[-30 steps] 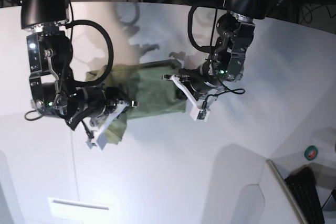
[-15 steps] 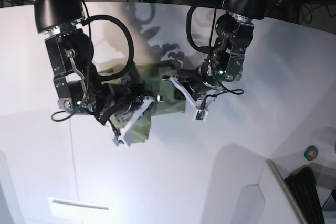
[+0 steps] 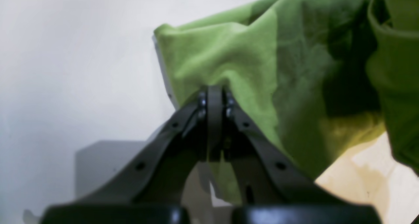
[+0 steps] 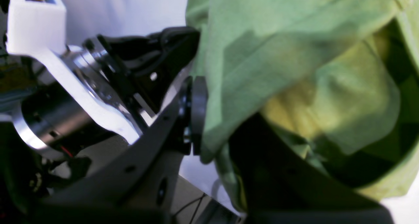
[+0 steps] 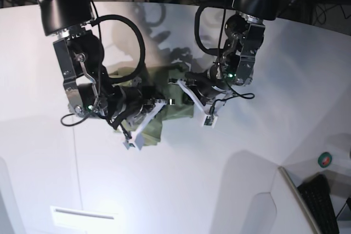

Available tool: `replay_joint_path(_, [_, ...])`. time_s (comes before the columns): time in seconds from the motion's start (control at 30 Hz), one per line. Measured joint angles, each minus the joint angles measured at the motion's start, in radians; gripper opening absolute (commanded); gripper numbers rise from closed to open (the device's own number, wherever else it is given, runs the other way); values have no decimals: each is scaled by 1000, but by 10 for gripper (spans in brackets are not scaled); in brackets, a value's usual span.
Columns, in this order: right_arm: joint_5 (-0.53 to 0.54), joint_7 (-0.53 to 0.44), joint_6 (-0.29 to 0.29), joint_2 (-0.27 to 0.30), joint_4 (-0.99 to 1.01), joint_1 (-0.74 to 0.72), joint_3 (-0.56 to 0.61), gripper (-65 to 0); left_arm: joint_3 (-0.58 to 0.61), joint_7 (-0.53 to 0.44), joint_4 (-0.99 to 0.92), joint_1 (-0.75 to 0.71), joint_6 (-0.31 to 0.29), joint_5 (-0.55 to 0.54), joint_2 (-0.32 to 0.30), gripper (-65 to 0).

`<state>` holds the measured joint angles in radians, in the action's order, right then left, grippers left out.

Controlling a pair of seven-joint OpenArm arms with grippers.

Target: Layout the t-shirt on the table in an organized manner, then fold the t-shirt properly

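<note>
The olive-green t-shirt [image 5: 167, 80] lies bunched in the middle of the white table [image 5: 219, 179], held between both arms. My right gripper [image 5: 151, 110], on the left of the base view, is shut on a lifted fold of it that hangs down. The right wrist view shows this gripper [image 4: 199, 119] pinching the cloth [image 4: 278, 47]. My left gripper [image 5: 186, 89] is at the shirt's right edge. In the left wrist view the left gripper [image 3: 214, 96] is shut on a cloth edge [image 3: 245, 53]. The two grippers are close together.
A green tape roll [image 5: 325, 160] and a black keyboard [image 5: 323, 201] sit beyond a grey panel at the lower right. A white rectangular slot [image 5: 82, 213] is at the lower left. A thin dark seam [image 5: 77, 168] runs down the table. Cables hang at the back.
My right arm has carried its fold of the shirt rightward across the garment, toward the left gripper. The left arm has barely moved.
</note>
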<state>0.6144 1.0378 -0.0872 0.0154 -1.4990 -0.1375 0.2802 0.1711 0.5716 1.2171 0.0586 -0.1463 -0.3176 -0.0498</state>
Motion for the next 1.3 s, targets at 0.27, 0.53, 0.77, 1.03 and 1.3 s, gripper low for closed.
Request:
replay_joint_path(0.27, [6, -75, 0, -7, 94, -2, 39, -650, -5, 0, 0, 0, 0, 0, 0, -650])
replay_joint_path(0.53, [6, -95, 0, -8, 172, -63, 39, -650, -5, 0, 1, -1, 0, 0, 0, -650])
replay_joint_path(0.77, [6, -92, 0, -10, 172, -60, 39, -650, -9, 0, 1, 0, 0, -4, -1, -650])
replay_joint_path(1.03, [6, -105, 0, -11, 212, -61, 39, -650, -132, 9, 78, -28, 3, -2, -8, -650])
replay_joint_path(1.3, [3, -111, 0, -31, 212, -63, 39, -650, -146, 116, 95, -36, 0, 0, -49, -650])
